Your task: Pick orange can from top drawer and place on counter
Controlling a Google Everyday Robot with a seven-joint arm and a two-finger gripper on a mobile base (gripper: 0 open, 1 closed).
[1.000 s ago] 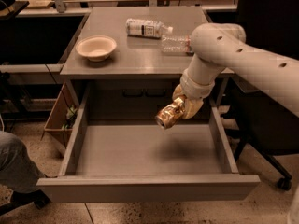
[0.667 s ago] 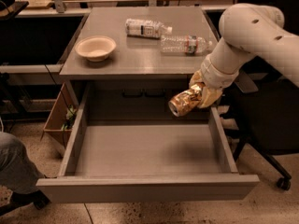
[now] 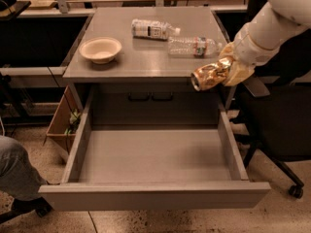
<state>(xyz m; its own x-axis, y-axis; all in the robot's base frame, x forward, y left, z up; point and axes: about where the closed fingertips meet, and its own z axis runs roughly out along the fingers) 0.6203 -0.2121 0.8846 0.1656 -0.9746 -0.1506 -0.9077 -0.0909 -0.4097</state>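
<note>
The orange can (image 3: 208, 75) is shiny orange-gold and dented. It lies on its side in my gripper (image 3: 229, 70), in the air at the counter's front right corner, just above and in front of its edge. My gripper is shut on the can, and my white arm comes in from the upper right. The counter (image 3: 146, 52) is the flat grey top of the cabinet. The top drawer (image 3: 155, 157) is pulled fully open below it and its grey floor is bare.
On the counter stand a beige bowl (image 3: 100, 49) at the left and two clear plastic bottles lying down, one (image 3: 154, 29) at the back and one (image 3: 194, 46) at the right near my gripper. A black chair (image 3: 279, 125) stands right of the drawer. A person's knee (image 3: 14, 171) is at the lower left.
My gripper has lifted the orange can up out of the drawer and moved it right, from above the drawer's back right to the height of the counter's front right corner.
</note>
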